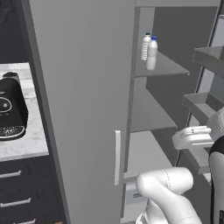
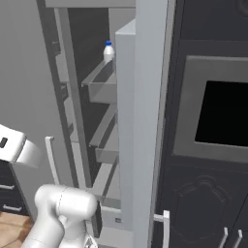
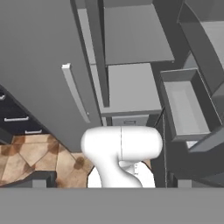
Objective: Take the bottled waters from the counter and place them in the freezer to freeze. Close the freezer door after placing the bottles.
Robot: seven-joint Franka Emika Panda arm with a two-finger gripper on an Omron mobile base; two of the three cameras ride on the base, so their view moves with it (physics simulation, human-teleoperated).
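Observation:
Both bottled waters stand upright side by side on an upper shelf inside the freezer [image 1: 162, 65]: the clear ribbed one [image 1: 145, 46] behind, the whiter blue-capped one [image 1: 152, 54] in front. The blue-capped bottle [image 2: 109, 52] also peeks over the door bins. The freezer door [image 2: 143, 121] stands wide open, its inner bins [image 1: 202, 105] facing the shelves. My gripper [image 1: 192, 138] hangs low in front of the open compartment, well below the bottles, open and holding nothing. The counter [image 1: 26, 144] lies at the left.
A plain grey door [image 1: 83, 109] with a pale handle [image 1: 117, 157] is slightly ajar left of the compartment. A black coffee machine [image 1: 9, 109] sits on the counter. A dark built-in oven [image 2: 218, 116] stands right of the open door. Lower shelves [image 3: 131, 87] and a door bin [image 3: 186, 107] lie below the hand.

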